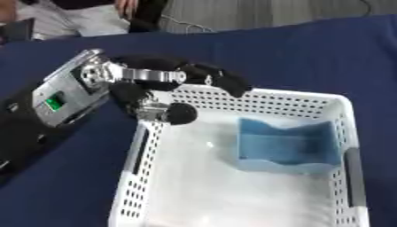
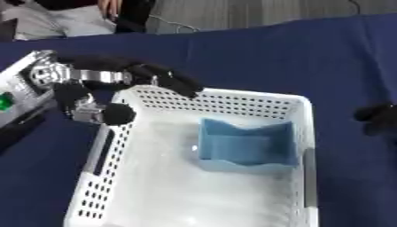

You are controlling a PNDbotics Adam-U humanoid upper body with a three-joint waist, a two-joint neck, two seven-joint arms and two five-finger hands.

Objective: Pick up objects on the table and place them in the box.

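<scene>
Fingers (image 1: 221, 80) of left hand (image 1: 155, 88) spread, holding nothing, over white basket (image 1: 341, 133) corner; blue container (image 1: 287, 146) lies beyond (already in). Withdraw without snagging rim.

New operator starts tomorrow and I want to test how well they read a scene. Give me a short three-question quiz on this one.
1. True or false: the blue container lies inside the white basket.
2. Which hand hovers over the basket's far left corner? A) left hand B) right hand
3. Fill in: the cloth covering the table is dark ____.

Key: 1 true; 2 A; 3 blue.
</scene>
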